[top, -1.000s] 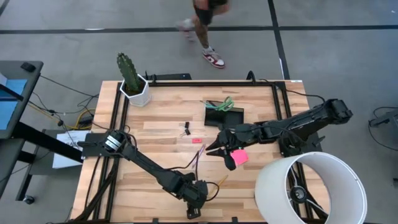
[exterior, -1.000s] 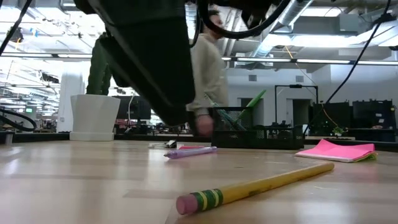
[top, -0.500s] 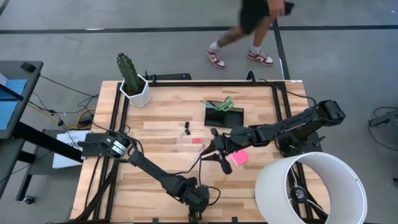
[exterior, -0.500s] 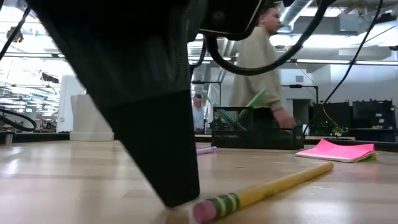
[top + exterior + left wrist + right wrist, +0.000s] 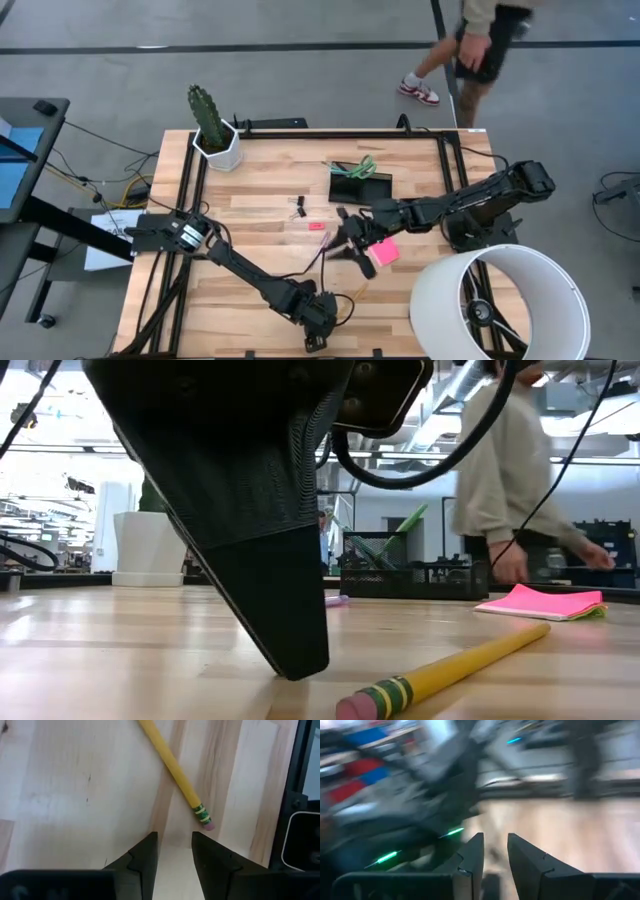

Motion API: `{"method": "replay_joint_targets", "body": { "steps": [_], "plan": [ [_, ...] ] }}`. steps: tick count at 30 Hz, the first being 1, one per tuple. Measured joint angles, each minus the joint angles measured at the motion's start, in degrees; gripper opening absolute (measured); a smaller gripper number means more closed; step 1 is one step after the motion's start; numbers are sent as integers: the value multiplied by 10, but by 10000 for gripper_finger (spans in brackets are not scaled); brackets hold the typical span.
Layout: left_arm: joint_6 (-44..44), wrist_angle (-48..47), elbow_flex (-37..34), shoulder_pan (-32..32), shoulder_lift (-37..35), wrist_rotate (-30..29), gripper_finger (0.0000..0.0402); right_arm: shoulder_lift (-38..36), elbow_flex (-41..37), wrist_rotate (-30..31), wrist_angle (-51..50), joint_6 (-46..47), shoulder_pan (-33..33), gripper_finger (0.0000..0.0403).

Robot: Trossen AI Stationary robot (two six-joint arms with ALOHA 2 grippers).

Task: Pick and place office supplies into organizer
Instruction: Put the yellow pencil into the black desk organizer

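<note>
Cactus (image 5: 204, 108) in a white pot (image 5: 220, 147) at the far left corner of the table (image 5: 260, 200), big white lampshade (image 5: 497, 301) at the near right corner, a person (image 5: 478, 45) walking on the floor beyond the far edge; low view shows that person behind the organizer. Black organizer (image 5: 360, 184) sits far centre with green scissors (image 5: 364, 165) sticking out of it. Two black binder clips (image 5: 300, 208) and small pink eraser (image 5: 316, 226) lie left of the organizer, the eraser apart from the clips. Pink sticky-note pad (image 5: 384, 251) is near the right gripper (image 5: 347, 243), which hangs over mid-table with a purple pen (image 5: 320, 253) just beside it; its fingers (image 5: 470, 857) stand slightly apart with nothing seen between them. Left gripper (image 5: 174, 845) is low at the near edge, tips at the wood, fingers parted and empty. Yellow pencil (image 5: 172, 766) lies just ahead of them, its eraser end nearest the gap, not touching either finger. In the low view the left arm's dark finger (image 5: 270, 585) hangs left of centre, blocking a small part of the table behind.
</note>
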Motion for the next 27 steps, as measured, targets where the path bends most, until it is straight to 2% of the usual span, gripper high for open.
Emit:
{"method": "replay_joint_targets", "body": {
  "steps": [3, 5, 7, 9, 12, 16, 22, 27],
  "plan": [
    [-20, -21, 0, 1, -4, 35, 114, -1, 0, -105, -41, 3, 10, 82],
    [-27, -36, 0, 1, -9, 61, 114, -1, 1, -125, -104, -21, 23, 82],
    [-31, -59, 0, 0, -17, 87, 114, -1, 0, -114, -183, -71, 36, 82],
    [-47, -92, 0, -1, -33, 104, 114, 1, 0, -77, -259, -110, 50, 82],
    [-55, -165, 0, 0, -66, 108, 114, 5, -7, -37, -299, -121, 68, 82],
    [-59, -256, -1, 0, -131, 59, 114, 27, -25, -32, -238, -131, 90, 82],
    [-110, -344, 0, 1, -234, -77, 114, 82, -30, -34, -143, -159, 73, 82],
    [-151, -399, 0, 1, -292, -132, 114, 129, -29, -91, -69, -147, 54, 82]
  ]
}}
